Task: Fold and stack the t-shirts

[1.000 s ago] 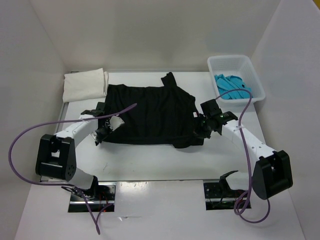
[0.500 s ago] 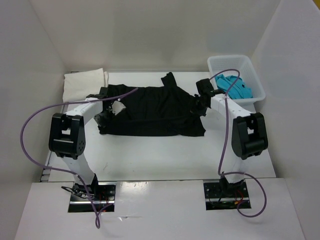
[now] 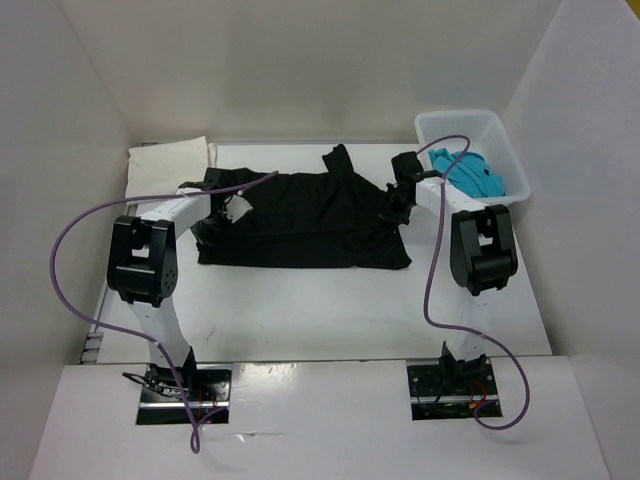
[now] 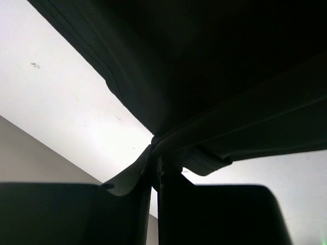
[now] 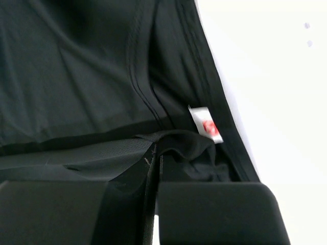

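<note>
The table (image 3: 300, 310) bears the black shirt (image 3: 310, 228), spread mid-table; the basket (image 3: 508, 150) stands at the far right, with the turquoise shirt (image 3: 470, 172) bunched inside; the cream shirt (image 3: 165, 160) lies folded at the far left; the left gripper (image 3: 224, 213) and right gripper (image 3: 398, 202) pinch the black shirt's side edges, jaws narrow on cloth.

The black t-shirt (image 3: 300, 225) is matt cloth; the cream t-shirt (image 3: 165, 165) cloth too; basket (image 3: 470, 118) probably smooth plastic.
</note>
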